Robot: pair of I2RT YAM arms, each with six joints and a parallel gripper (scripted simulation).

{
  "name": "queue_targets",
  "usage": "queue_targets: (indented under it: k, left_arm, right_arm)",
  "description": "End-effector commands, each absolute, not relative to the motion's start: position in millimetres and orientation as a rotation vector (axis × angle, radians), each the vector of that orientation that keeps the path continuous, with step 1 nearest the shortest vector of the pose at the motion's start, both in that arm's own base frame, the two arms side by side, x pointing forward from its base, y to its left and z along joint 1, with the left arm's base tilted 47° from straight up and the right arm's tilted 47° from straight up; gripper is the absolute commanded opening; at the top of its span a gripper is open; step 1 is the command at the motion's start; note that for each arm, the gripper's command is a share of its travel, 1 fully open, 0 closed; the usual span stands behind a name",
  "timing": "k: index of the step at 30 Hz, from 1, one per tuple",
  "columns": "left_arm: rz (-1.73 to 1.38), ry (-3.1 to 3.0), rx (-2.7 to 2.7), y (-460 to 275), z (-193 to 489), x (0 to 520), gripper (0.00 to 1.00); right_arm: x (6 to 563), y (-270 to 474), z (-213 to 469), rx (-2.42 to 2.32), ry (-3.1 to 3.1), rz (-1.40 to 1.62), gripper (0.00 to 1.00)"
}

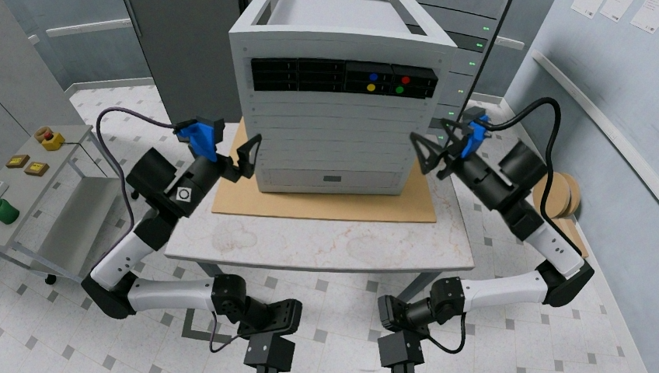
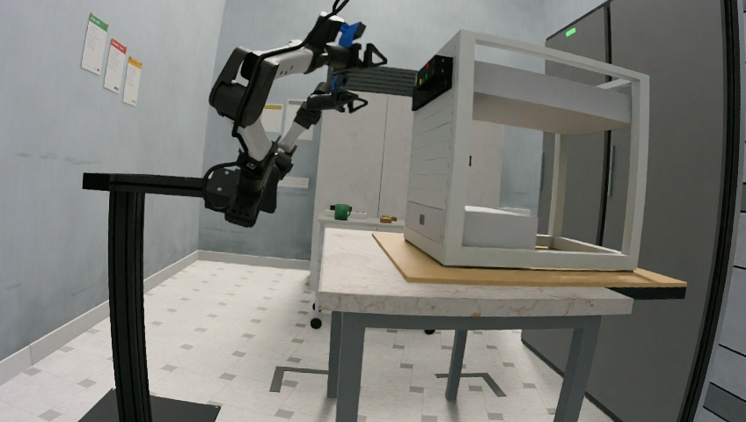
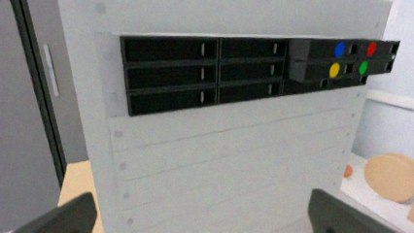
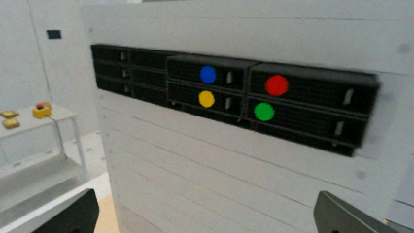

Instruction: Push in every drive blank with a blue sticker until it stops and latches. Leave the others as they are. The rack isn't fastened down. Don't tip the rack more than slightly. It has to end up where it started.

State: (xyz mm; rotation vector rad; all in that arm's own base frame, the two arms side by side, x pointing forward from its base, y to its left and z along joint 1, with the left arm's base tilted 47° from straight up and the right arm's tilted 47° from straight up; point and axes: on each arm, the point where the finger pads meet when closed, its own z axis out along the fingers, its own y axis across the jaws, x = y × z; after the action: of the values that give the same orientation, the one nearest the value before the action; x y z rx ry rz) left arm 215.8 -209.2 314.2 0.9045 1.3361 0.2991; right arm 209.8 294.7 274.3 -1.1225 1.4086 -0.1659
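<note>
The grey rack (image 1: 323,134) (image 2: 431,151) stands upright on a tan board. One blank (image 1: 360,72) (image 3: 318,49) (image 4: 186,71) has a blue sticker, top row, third column. It sticks out of the rack front. The yellow-sticker blank (image 1: 357,86) (image 3: 318,71) (image 4: 186,93) below it, the red-sticker blank (image 1: 423,77) (image 4: 316,92) beside it and the green-sticker blank (image 1: 418,91) (image 4: 301,119) also stick out. My left gripper (image 1: 242,129) (image 3: 202,200) is open and empty, before the rack's left side. My right gripper (image 1: 427,129) (image 4: 206,201) is open and empty, before its right side. Both are at about the height of the blanks.
Black blanks without stickers (image 1: 298,76) (image 3: 170,77) fill the left columns and sit further in. The tan board (image 1: 323,207) (image 2: 523,277) lies on the marble table (image 1: 319,245). A trolley (image 1: 27,176) stands at the left, and a tall cabinet (image 1: 185,55) behind.
</note>
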Motion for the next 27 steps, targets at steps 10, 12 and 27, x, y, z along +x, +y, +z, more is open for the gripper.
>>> queue_targets:
  k: [10, 12, 27]
  left_arm:
    - [0.251, 1.198, 0.930, -242, 314, 211, 1.00]
    - [0.251, 1.198, 0.930, -242, 314, 211, 1.00]
    - [-0.006, 1.224, 1.171, -243, 312, 200, 1.00]
  right_arm:
    - [196, 298, 332, -1.007, 1.401, -0.230, 1.00]
    - [196, 298, 332, -1.005, 1.403, -0.228, 1.00]
    - [196, 297, 331, -1.007, 1.407, -0.232, 1.00]
